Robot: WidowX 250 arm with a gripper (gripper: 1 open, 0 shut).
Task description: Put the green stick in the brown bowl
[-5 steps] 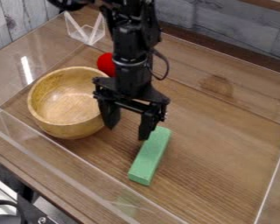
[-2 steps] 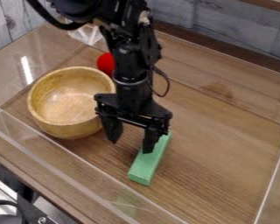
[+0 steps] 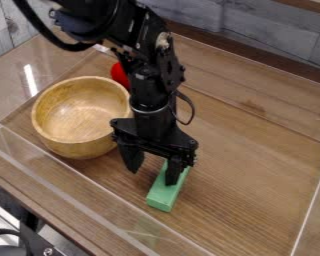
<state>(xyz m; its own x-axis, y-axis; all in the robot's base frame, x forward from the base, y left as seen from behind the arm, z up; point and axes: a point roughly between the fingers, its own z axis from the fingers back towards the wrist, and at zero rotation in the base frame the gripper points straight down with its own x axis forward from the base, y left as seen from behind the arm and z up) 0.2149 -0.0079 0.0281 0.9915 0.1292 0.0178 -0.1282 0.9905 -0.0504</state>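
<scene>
The black gripper (image 3: 156,163) is pointing straight down near the centre of the frame, its two fingers spread apart and holding nothing; one finger is showing on the left side of the green stick (image 3: 170,189) and the other over the stick's upper end, so the spread looks chosen to straddle the block across its narrow width before closing. Whether the fingertips are touching the wood or the stick cannot be told from this view. The green stick is lying flat on the wooden tabletop (image 3: 250,130), just below and slightly right of centre, running diagonally with its far end hidden under the gripper and its near end pointing toward the lower edge of the frame. The brown bowl (image 3: 79,118) is sitting upright at left of centre, just beside the gripper and apart from the stick; its hollow is showing only bare wood, so it is holding nothing. A red strawberry-like toy (image 3: 120,72) is peeking out behind the arm, beyond the bowl's rim and outside it. A clear acrylic wall (image 3: 69,215) is fencing the table's near side, and the pick-up appears not yet made.
</scene>
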